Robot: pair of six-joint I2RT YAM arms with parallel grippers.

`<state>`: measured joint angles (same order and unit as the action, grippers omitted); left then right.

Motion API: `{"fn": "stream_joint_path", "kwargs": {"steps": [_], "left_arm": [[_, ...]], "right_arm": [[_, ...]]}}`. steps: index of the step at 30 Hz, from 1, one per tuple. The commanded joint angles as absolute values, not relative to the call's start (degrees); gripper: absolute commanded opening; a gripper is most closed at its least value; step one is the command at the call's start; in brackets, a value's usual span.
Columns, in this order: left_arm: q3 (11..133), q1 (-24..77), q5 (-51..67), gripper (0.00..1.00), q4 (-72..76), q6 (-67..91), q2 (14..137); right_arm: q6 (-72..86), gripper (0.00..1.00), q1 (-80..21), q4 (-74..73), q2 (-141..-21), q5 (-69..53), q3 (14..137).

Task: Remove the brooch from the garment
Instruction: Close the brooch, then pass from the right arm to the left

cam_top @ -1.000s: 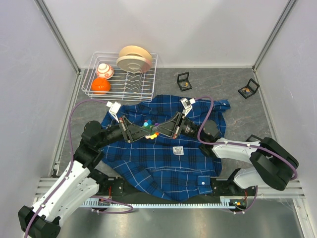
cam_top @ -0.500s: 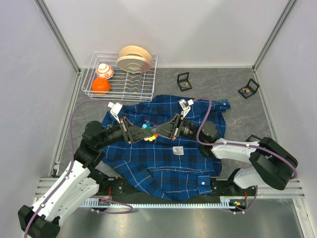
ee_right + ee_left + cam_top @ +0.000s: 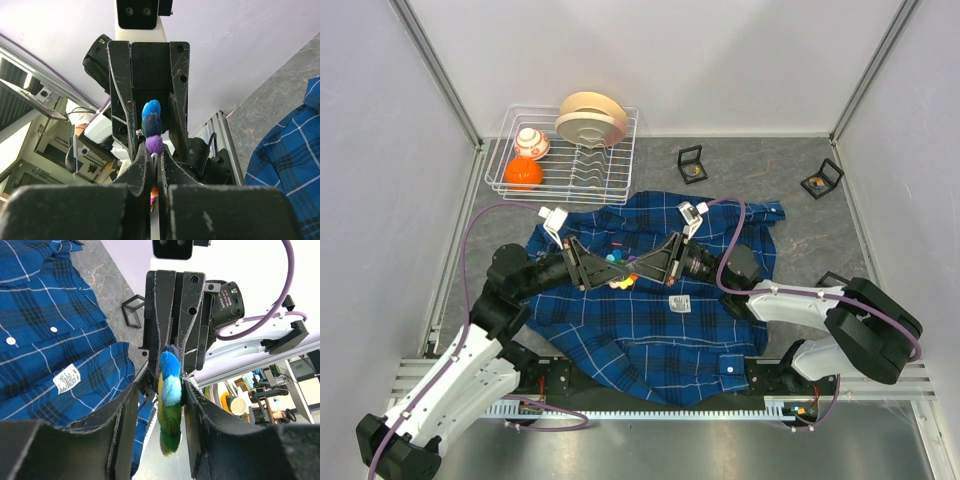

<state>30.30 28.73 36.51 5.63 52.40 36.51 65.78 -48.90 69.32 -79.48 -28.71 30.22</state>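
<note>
The dark-blue plaid shirt (image 3: pixel 650 320) lies spread on the grey table; it also shows in the left wrist view (image 3: pixel 50 330) and the right wrist view (image 3: pixel 295 150). The brooch (image 3: pixel 619 266) is a string of coloured pom-poms, held in the air above the shirt between the two grippers, which face each other. My right gripper (image 3: pixel 638 266) is shut on the brooch's metal pin just below the purple pom-pom (image 3: pixel 153 144). My left gripper (image 3: pixel 603 267) is open, its jaws standing either side of the blue and green pom-poms (image 3: pixel 170 390) with gaps showing.
A white wire dish rack (image 3: pixel 506 172) at the back left holds cream plates (image 3: pixel 590 118), an orange bowl (image 3: pixel 523 172) and a white-and-orange bowl (image 3: pixel 531 142). Two small black boxes (image 3: pixel 691 165) (image 3: pixel 820 181) stand on the table behind the shirt.
The right gripper has shifted slightly left with the brooch, closer to the left gripper. The shirt has stayed flat on the table.
</note>
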Motion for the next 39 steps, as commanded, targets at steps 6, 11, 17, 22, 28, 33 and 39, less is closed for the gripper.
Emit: {"fn": "stream_joint_path", "kwargs": {"steps": [6,11,17,22,28,33,39], "left_arm": [[31.91,27.77,36.65,0.53,-1.67,49.04,31.12],[31.73,27.33,37.00,0.60,-1.93,49.83,28.30],[32.87,26.98,37.53,0.58,-0.18,52.20,29.79],[33.92,26.89,39.19,0.30,-0.18,51.42,32.08],[42.76,26.37,33.87,0.02,-13.93,29.13,33.57],[49.56,26.63,26.91,0.02,-11.52,7.43,40.50],[51.77,27.33,21.80,0.02,-8.62,-8.49,45.00]], "right_arm": [[63.55,0.00,-47.72,66.19,-74.71,-31.20,31.73],[63.28,0.00,-47.29,65.48,-73.92,-32.43,31.81],[62.23,0.00,-47.20,62.50,-73.39,-35.51,33.22],[60.74,0.00,-47.29,59.25,-71.90,-36.56,34.63],[36.38,0.51,-46.14,0.38,-70.39,-22.74,51.90],[37.08,0.57,-45.70,-32.77,-77.07,-8.54,71.79],[43.94,0.68,-45.62,-38.67,-77.52,-0.62,85.42]]}}
